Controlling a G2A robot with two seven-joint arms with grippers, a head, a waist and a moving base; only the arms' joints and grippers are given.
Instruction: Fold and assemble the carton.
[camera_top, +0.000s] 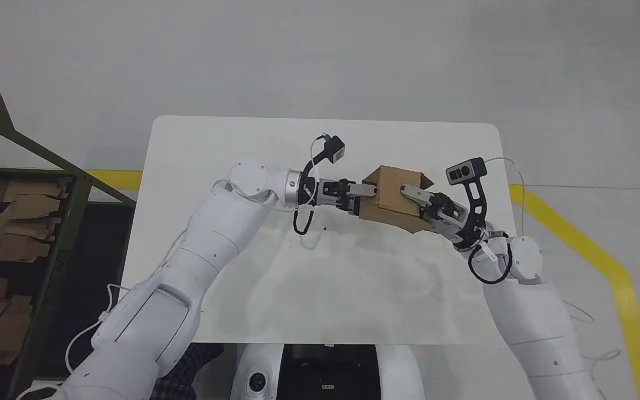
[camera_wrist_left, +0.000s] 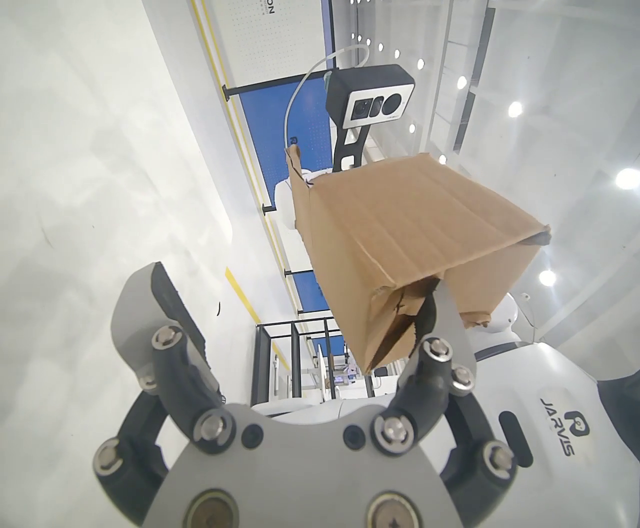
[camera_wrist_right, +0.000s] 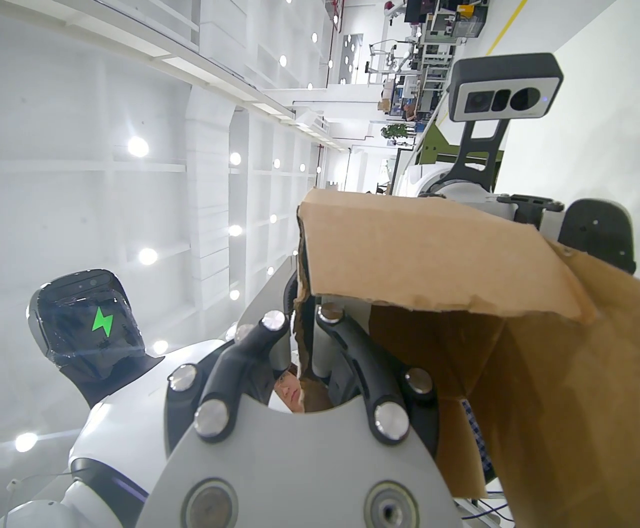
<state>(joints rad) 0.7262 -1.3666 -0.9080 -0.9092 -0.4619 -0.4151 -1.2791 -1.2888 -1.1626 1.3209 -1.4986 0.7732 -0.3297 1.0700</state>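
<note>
Near right: seeing right hand (camera_wrist_right: 302, 320) closed tight on a ragged wall edge of the carton (camera_top: 395, 197), cardboard pinched between the fingers, fingertips partly buried behind it. Carton location: over mid-tabletop (camera_top: 300, 290), slightly right of centre, bridged between both hands. Held well clear of tabletop, underside hidden from above. Carton interior dark in right wrist view, flaps hard to sort out. At carton's left end: left hand (camera_wrist_left: 295, 287) spread wide, gripping nothing. One finger (camera_wrist_left: 450, 320) pokes into the torn open end, tip lost inside. Other finger (camera_wrist_left: 145, 310) well clear of the cardboard. Far face of carton not visible from either wrist.
</note>
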